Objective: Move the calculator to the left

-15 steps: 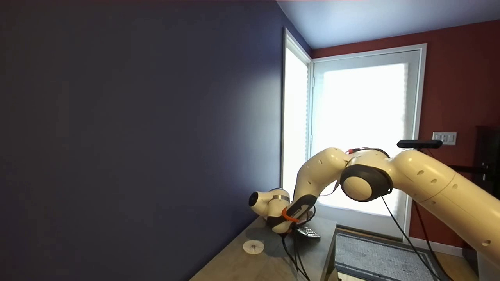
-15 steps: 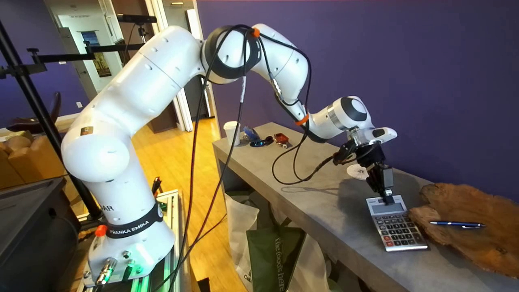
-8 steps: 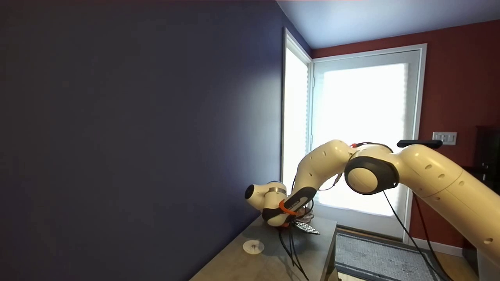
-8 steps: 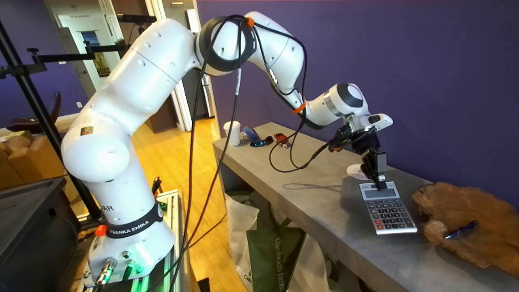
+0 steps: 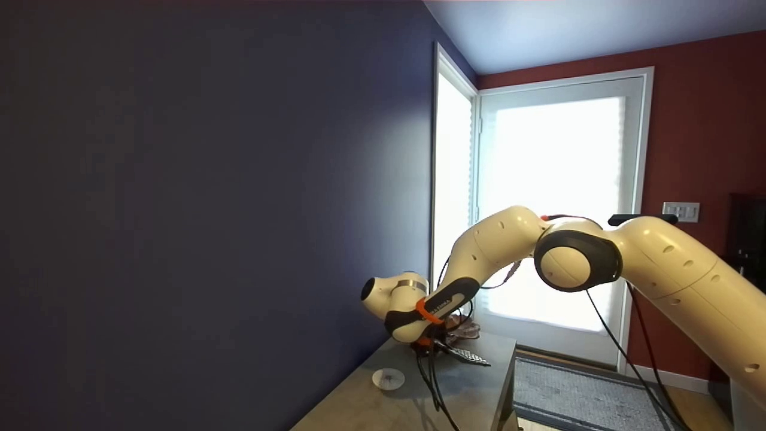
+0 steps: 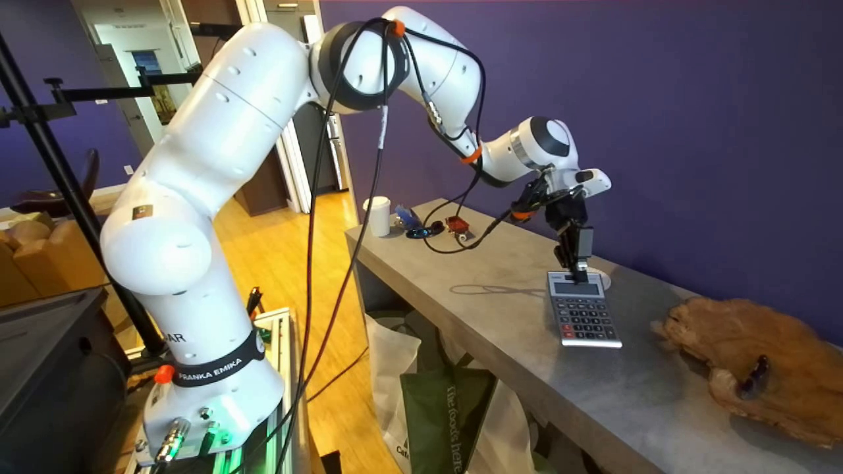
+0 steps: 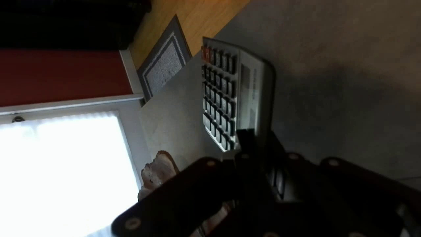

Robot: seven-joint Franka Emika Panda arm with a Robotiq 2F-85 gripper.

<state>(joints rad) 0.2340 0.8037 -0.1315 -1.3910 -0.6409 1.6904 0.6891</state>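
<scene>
The calculator [image 6: 583, 315] is a flat grey slab with dark keys and a display strip. It also shows edge-on in an exterior view [image 5: 468, 357] and large in the wrist view [image 7: 219, 95]. My gripper [image 6: 578, 276] is shut on the display end of the calculator, with one finger over its face and one behind it, as the wrist view [image 7: 259, 136] shows. The calculator looks raised off the table and tilted, with its key end pointing away from the gripper. In an exterior view the arm hides the fingertips and the held end.
The grey table [image 6: 500, 329] runs along the purple wall. A brown wooden bowl [image 6: 784, 355] with a blue pen [image 6: 754, 378] stands right of the calculator. A white disc [image 5: 388, 379] lies near the wall. A white cup [image 6: 377, 216], sunglasses [image 6: 425, 230] and a red object [image 6: 457, 226] are at the far end.
My gripper has moved left and up in an exterior view, carrying the calculator away from the wooden bowl. The bowl has shifted and tipped, and the pen on it has turned.
</scene>
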